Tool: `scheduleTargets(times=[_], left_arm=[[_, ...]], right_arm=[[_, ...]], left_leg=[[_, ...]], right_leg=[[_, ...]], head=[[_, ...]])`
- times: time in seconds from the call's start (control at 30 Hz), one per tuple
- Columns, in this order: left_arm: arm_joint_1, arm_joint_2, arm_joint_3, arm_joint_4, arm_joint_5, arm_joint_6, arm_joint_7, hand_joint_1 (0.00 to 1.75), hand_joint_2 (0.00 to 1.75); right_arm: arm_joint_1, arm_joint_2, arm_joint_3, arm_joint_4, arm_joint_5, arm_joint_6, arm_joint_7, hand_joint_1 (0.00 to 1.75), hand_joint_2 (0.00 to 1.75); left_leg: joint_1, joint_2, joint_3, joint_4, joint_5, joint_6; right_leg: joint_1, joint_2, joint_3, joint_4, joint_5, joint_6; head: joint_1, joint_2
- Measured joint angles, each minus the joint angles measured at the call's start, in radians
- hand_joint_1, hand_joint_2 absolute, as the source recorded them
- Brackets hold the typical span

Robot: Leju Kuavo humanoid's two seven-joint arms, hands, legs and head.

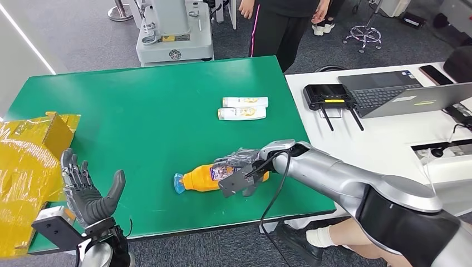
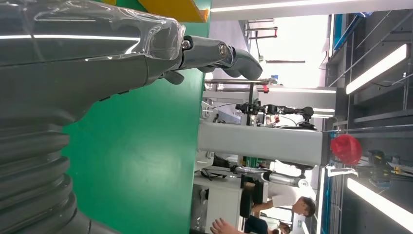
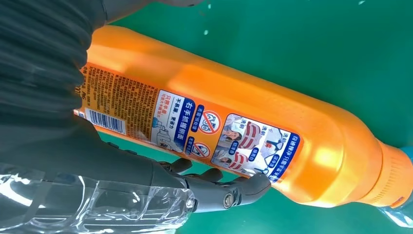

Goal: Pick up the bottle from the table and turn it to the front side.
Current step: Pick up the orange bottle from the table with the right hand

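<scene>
Hands as I see them
Right hand (image 1: 240, 169) is open over the bottle (image 1: 203, 178); left hand (image 1: 89, 192) raised, fingers spread, palm empty.

The bottle (image 3: 234, 92) at centre frame is glossy orange plastic with bright highlights along its side and a smooth printed paper label. The table (image 1: 139, 111) has a matt green top — flat and even, with little glare. The right hand (image 1: 242, 169), right of centre, is grey with a crinkled clear plastic film over it, and its arm is smooth brushed silver metal. The left hand (image 1: 89, 192), at lower left, looks matt dark grey and rubbery. At the left edge, the yellow box (image 1: 28, 167) is wrapped in shiny, wrinkled film.
</scene>
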Motion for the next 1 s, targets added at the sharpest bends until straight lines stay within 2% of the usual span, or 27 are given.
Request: scheduleTargets(times=[0.53, 0.87, 1.0], left_arm=[[0.025, 0.022, -0.005, 0.023, -0.002, 0.038, 0.0, 0.0, 1.75], [0.036, 0.029, -0.042, 0.026, 0.001, 0.047, 0.0, 0.0, 1.75], [0.039, 0.033, -0.051, 0.026, 0.002, 0.053, 0.0, 0.0, 1.75]], right_arm=[[0.017, 0.057, 0.019, -0.032, -0.045, 0.015, 0.006, 0.0, 1.75], [-0.01, 0.039, 0.019, -0.072, -0.034, -0.024, 0.06, 0.0, 1.75], [-0.016, 0.015, 0.025, -0.09, 0.052, -0.098, 0.095, 0.0, 1.75]], left_leg=[[0.0, 0.001, 0.0, 0.0, 0.0, 0.0], [0.0, 0.001, 0.0, 0.0, 0.0, 0.0], [0.0, 0.0, 0.0, 0.001, 0.0, 0.0]], right_leg=[[0.0, 0.001, 0.0, 0.0, 0.0, 0.0], [0.0, 0.001, 0.0, 0.0, 0.001, 0.001], [0.0, 0.001, 0.0, 0.0, 0.001, 0.001]], head=[[0.0, 0.0], [0.0, 0.0], [0.0, 0.0]])
